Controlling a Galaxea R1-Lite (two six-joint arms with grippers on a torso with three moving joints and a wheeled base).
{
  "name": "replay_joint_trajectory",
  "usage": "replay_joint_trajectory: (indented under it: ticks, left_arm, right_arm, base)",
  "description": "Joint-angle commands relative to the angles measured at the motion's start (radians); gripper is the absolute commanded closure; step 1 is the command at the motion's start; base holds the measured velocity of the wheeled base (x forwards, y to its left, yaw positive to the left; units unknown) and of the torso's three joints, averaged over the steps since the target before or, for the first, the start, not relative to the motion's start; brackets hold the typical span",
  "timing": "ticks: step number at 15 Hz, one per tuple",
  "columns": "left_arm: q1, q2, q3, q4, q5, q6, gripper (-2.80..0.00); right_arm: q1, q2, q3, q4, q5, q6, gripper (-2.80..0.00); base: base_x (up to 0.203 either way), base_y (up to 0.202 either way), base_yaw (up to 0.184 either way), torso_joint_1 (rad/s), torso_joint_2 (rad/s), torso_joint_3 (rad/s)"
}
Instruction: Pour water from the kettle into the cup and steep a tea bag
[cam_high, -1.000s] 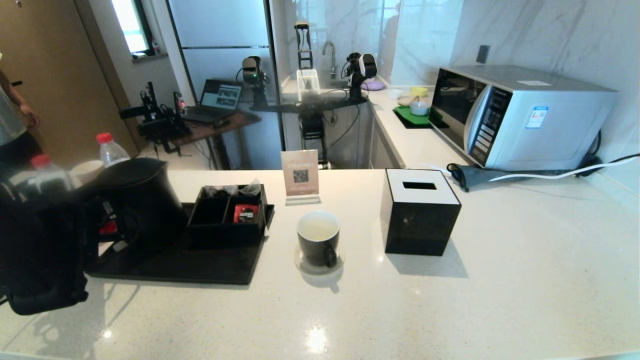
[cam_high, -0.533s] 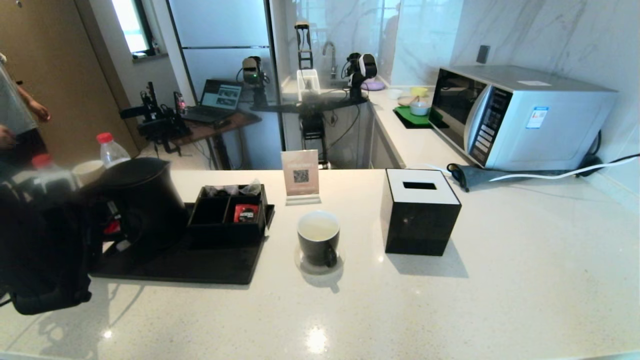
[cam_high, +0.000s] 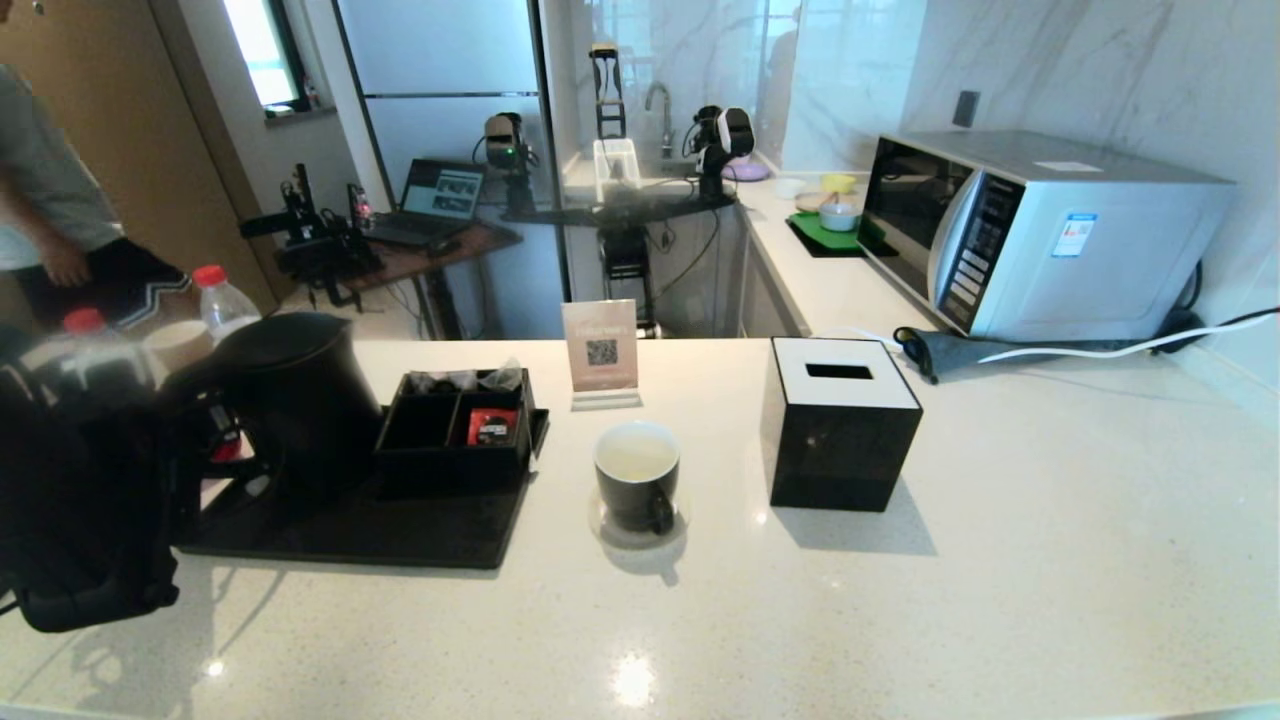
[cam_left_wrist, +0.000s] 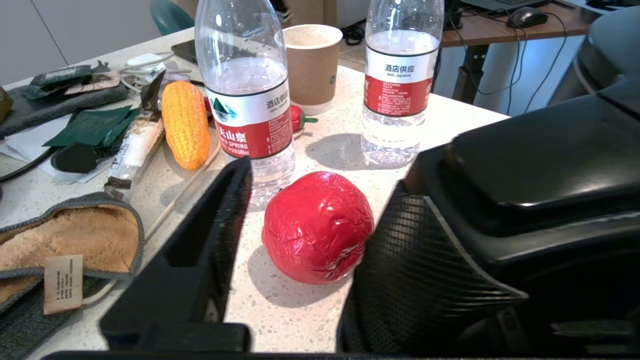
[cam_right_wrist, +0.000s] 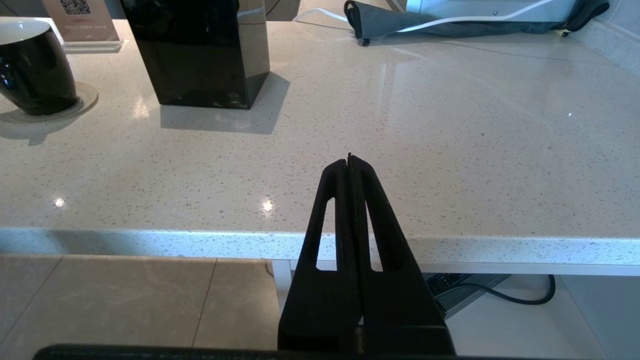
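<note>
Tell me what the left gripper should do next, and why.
Probably draw the left gripper back, clear of the kettle. Its jaws stand open, holding nothing. The kettle stands upright on the tray, and the cup seems to hold liquid already, so steeping likely comes next. The right gripper sits shut by the counter edge.

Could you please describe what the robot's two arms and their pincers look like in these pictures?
Both are matte black. The left arm shows as a bulky dark housing; its left pincer has one slim finger with a cut-out slot and a carbon-weave textured panel beside it. The right pincer has two tapering fingers, each with a long slot. No cables or markings show.
</note>
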Motion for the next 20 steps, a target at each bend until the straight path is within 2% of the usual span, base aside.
replay_joint_trajectory:
  ticks: [1,12,20]
  left_arm:
    - [0.000,-0.002,0.010,-0.038,-0.001,-0.001,-2.80]
    - [0.000,-0.075,0.100,-0.038,-0.004,-0.020,-2.80]
    - [-0.003,-0.163,0.214,-0.038,-0.004,-0.035,-2.80]
  right_arm:
    - [0.000,0.000,0.000,0.000,0.000,0.000,0.00]
    - [0.000,0.000,0.000,0.000,0.000,0.000,0.00]
    - [0.000,0.000,0.000,0.000,0.000,0.000,0.00]
  base:
    - [0.000,0.000,0.000,0.000,0.00,0.000]
    - [0.000,0.000,0.000,0.000,0.00,0.000]
    - [0.000,0.000,0.000,0.000,0.00,0.000]
